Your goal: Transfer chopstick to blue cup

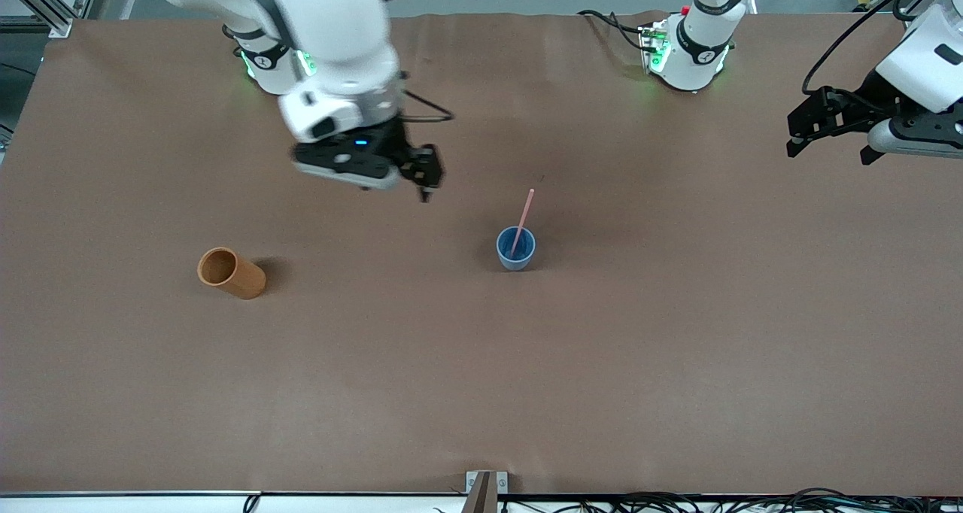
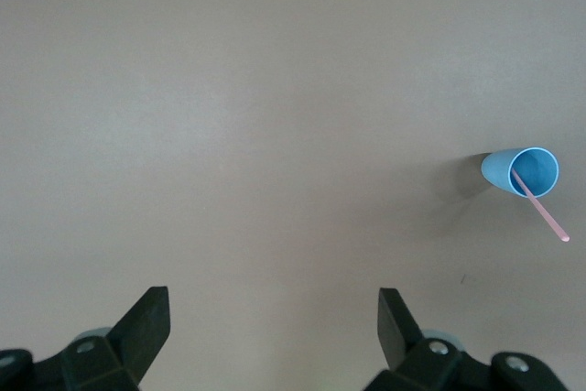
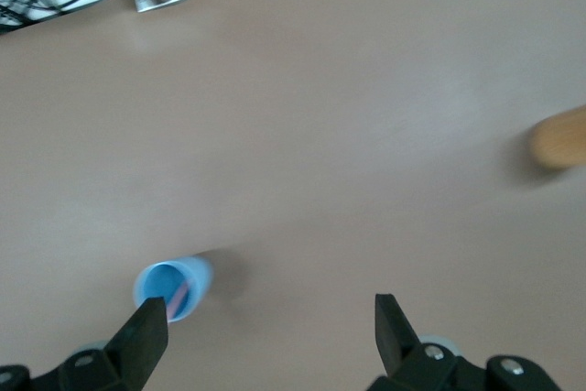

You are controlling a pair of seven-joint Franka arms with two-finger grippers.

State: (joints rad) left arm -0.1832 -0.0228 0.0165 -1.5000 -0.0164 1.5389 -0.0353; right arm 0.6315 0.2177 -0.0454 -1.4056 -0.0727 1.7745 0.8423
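Note:
The blue cup [image 1: 516, 249] stands upright near the table's middle. The pale pink chopstick [image 1: 523, 218] stands in it, leaning, its upper half sticking out above the rim. My right gripper [image 1: 426, 176] is open and empty, up in the air over the table between the two cups. Its wrist view shows the blue cup [image 3: 174, 288] with the chopstick [image 3: 178, 297] inside, close to one fingertip [image 3: 146, 336]. My left gripper [image 1: 827, 133] is open and empty, waiting over the left arm's end of the table. Its wrist view shows the cup [image 2: 522, 173] and chopstick [image 2: 542, 210] farther off.
An orange-brown cylinder cup [image 1: 231, 272] stands upright toward the right arm's end of the table; it also shows in the right wrist view [image 3: 560, 137]. The brown table cover [image 1: 481, 385] spans the whole surface. A metal bracket [image 1: 486, 487] sits at the near edge.

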